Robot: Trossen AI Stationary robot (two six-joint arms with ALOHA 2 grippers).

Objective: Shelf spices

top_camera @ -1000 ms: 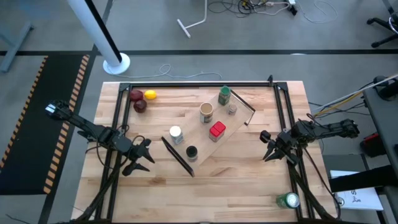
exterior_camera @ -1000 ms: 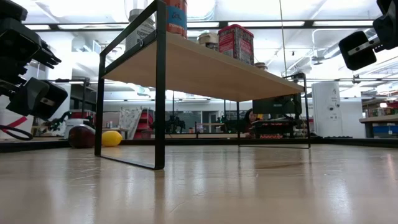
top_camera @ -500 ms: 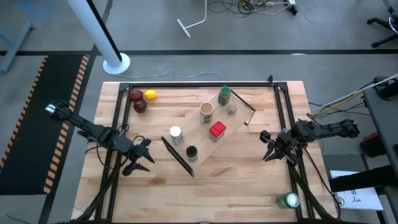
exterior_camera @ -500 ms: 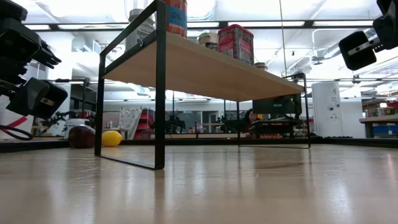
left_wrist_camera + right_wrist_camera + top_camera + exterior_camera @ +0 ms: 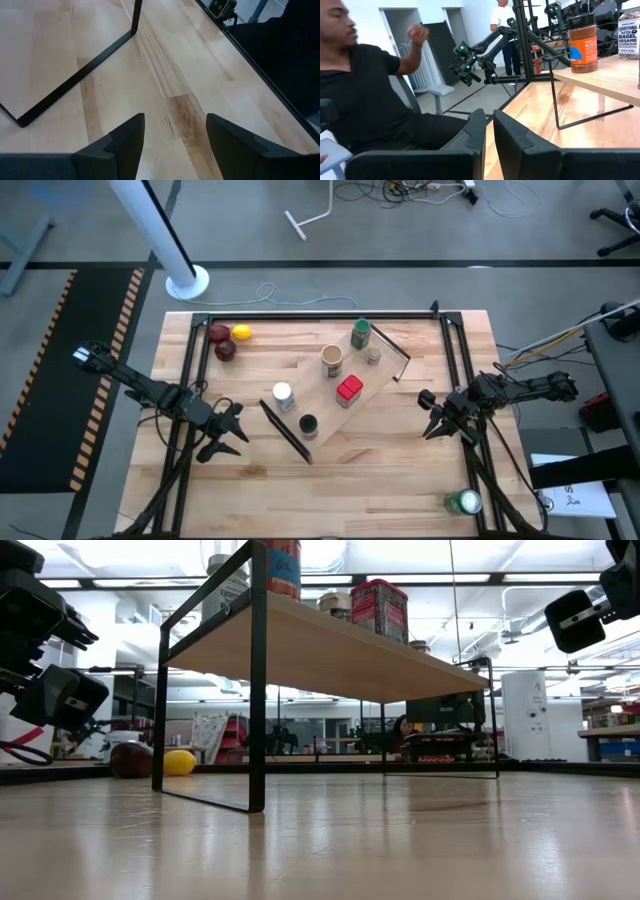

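The slatted pale wooden tabletop (image 5: 400,455) carries a pale wooden shelf board with black end rails (image 5: 375,380) at its middle, set diagonally. Two dark red round fruits (image 5: 223,342) and a yellow one (image 5: 241,333) lie at the far left. A green drink can (image 5: 464,502) stands at the near right corner.

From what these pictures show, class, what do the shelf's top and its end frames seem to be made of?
The shelf top looks like pale wood, perhaps veneer or laminate: light tan, smooth and matte, with faint grain. Its end frames look like thin black-coated metal bar, judging by the slim, straight, square-cornered outline. Neither can be confirmed by sight alone.
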